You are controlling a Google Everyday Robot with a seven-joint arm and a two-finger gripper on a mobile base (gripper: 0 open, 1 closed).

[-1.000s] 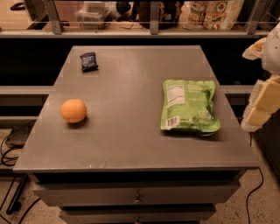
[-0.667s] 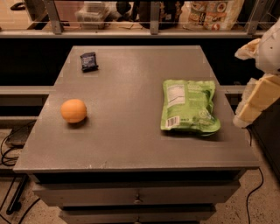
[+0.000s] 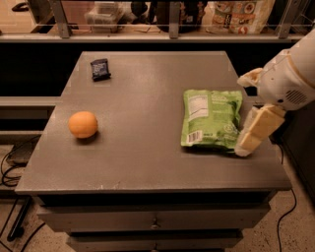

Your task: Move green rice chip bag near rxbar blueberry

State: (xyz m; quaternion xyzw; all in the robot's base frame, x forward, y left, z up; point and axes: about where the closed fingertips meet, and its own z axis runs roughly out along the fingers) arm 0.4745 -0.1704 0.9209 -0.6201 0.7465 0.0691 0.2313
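Observation:
The green rice chip bag (image 3: 211, 118) lies flat on the right side of the grey table (image 3: 147, 162), white label and barcode facing up. The rxbar blueberry (image 3: 100, 69), a small dark bar, lies at the table's far left. My gripper (image 3: 242, 114) comes in from the right, open. One cream finger is at the bag's upper right corner. The other finger (image 3: 256, 130) reaches down along the bag's right edge to its lower right corner. It holds nothing.
An orange fruit (image 3: 82, 124) sits on the left of the table. A shelf with packages and containers (image 3: 231, 15) runs behind the table. Drawers are below the table's front edge. Cables lie on the floor at the left.
The gripper has moved left and slightly down, from beyond the table's right edge to the bag's right side. The bag, bar and orange have not moved.

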